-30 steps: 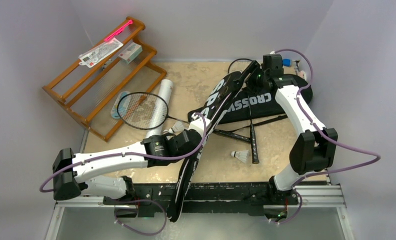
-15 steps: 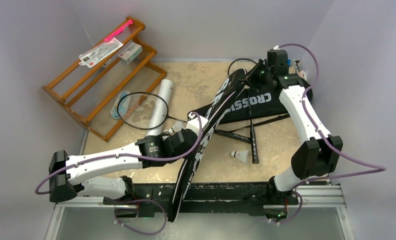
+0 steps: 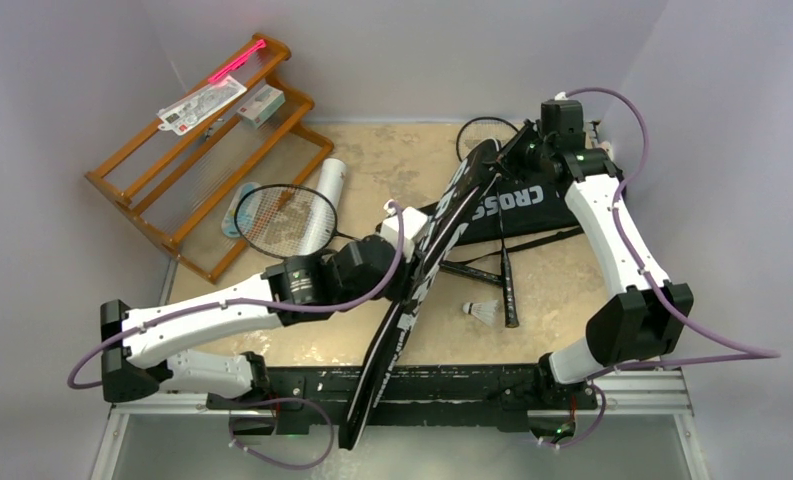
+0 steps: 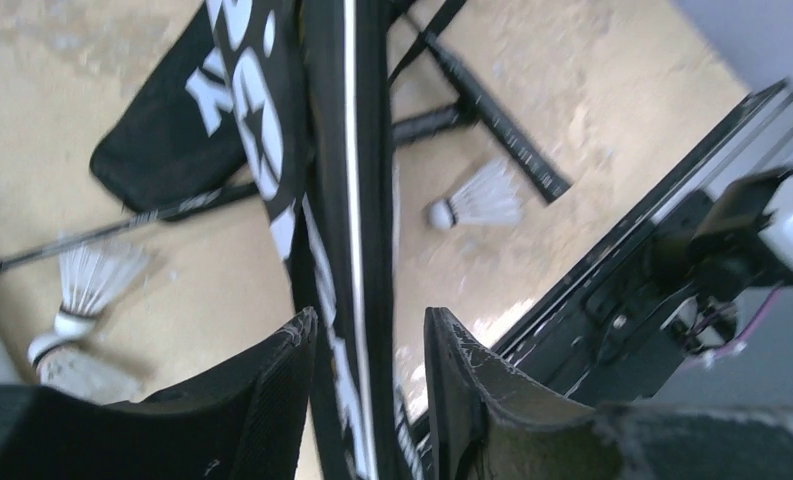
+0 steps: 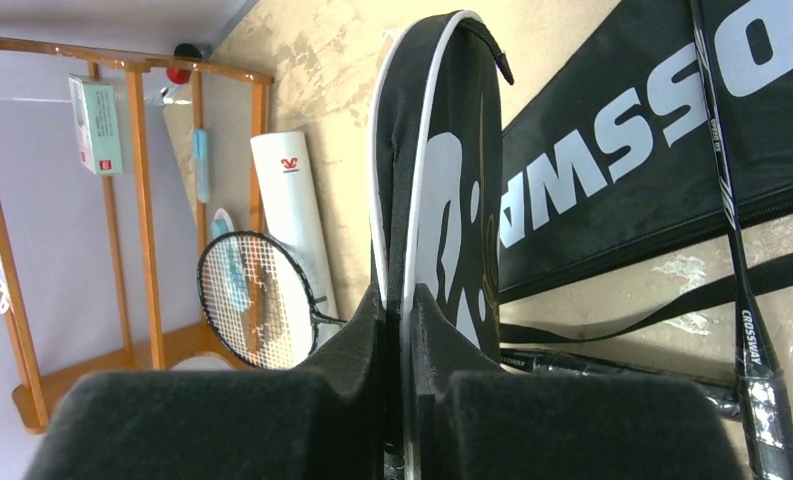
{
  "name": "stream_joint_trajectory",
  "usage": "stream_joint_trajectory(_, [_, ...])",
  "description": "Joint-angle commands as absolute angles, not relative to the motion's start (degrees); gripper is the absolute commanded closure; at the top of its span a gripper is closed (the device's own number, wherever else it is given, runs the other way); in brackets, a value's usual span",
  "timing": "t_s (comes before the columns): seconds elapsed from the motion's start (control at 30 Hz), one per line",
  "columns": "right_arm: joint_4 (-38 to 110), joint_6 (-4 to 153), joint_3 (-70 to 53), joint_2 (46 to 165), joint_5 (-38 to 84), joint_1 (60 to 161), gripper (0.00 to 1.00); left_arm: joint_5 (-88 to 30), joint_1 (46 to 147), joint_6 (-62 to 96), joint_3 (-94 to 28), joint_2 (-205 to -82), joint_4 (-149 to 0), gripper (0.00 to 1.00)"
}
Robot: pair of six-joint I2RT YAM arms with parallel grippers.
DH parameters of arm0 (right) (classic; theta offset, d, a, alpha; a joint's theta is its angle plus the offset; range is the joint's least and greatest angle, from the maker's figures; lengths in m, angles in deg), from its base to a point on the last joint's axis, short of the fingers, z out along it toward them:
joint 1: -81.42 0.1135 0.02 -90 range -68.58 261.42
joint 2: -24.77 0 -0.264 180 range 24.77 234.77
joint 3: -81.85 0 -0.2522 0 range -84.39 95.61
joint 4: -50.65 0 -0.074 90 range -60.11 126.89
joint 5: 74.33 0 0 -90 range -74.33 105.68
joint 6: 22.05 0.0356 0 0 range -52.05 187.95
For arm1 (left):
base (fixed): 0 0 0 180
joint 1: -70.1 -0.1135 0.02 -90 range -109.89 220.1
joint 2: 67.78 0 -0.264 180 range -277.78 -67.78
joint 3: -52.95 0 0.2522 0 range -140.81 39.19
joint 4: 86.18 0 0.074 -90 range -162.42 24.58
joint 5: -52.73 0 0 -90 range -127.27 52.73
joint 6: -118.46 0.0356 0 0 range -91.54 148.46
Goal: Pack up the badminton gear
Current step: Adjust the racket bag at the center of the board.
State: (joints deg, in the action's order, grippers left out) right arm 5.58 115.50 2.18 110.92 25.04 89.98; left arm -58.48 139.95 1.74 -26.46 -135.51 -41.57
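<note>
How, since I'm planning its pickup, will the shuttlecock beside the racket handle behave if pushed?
The shuttlecock looks light, so it likely skids easily. Lying sideways, its cone probably rolls in an arc. Thin feathers seem crushable.

left arm point(image 3: 212, 312), jaws apart, right arm point(image 3: 612, 230), jaws pinched

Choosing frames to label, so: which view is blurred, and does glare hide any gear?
Left wrist: motion blur smears the shuttlecock and the lettering on the raised bag. Right wrist: sharp, the lettering on the flat bag reads cleanly. Top external: even light, no glare on the gear; only the pink-edged card on the rack looks oversaturated.
</note>
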Motion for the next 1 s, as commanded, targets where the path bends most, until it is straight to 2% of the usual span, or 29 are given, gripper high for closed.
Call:
stream_joint_trajectory(0.0, [5.1,117.5,4.5,107.0,25.8,90.0,1.00,-56.7,138.5,4.1,-36.1,-140.9,-45.5,0.60])
stream_joint_trajectory(0.2, [3.4,118.7,4.3,105.8,24.7,90.0,1.00,-56.1,137.0,6.0,-46.3,-149.1,-47.3,0.67])
stream_joint_trajectory(0.37, [2.5,119.9,4.0,105.5,23.6,90.1,1.00,-53.5,135.1,7.6,-54.3,-156.4,-48.4,0.81])
stream_joint_trajectory(0.43, [2.4,120.1,3.9,105.4,23.8,90.0,1.00,-52.1,133.9,7.7,-57.0,-158.9,-48.4,0.84])
stream_joint_trajectory(0.97, [2.5,120.8,3.3,105.0,25.3,90.1,1.00,-41.8,126.8,6.9,-67.9,-169.4,-48.9,0.87])
